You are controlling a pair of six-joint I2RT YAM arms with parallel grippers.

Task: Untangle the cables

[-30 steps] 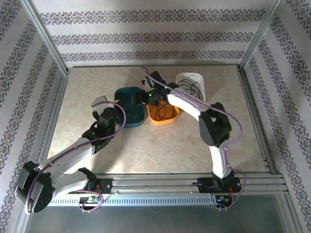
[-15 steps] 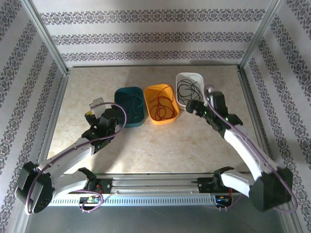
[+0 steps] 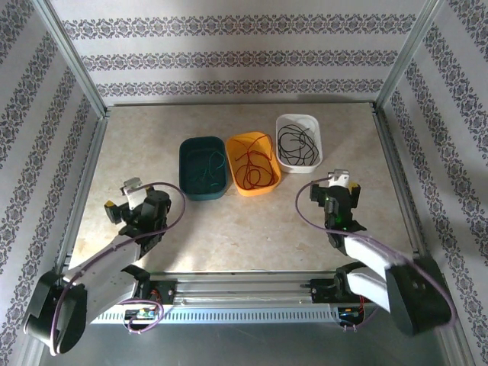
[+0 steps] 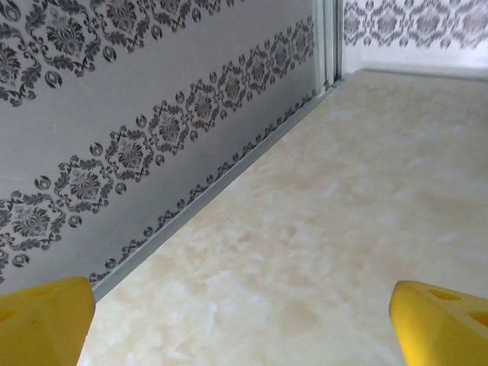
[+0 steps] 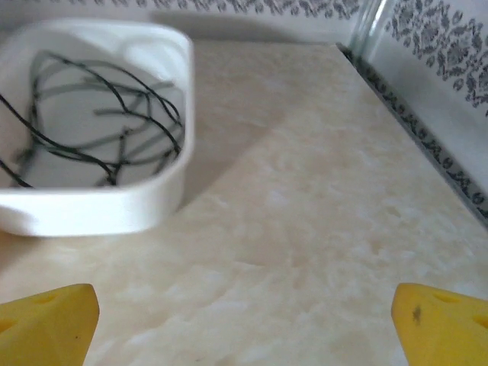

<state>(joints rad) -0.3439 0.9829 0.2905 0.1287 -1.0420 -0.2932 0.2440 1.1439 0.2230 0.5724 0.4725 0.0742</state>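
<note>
Untangling looks finished: red cable, green cable and black cable lie in separate trays on the counter, with the left gripper and right gripper empty nearby, jaws spread apart.

The left arm and right arm sit folded low, jaws of both spread wide, empty.

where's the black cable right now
In the top view the black cable lies coiled inside the white bin, the rightmost of three bins at the back of the table, next to the orange bin.
</note>
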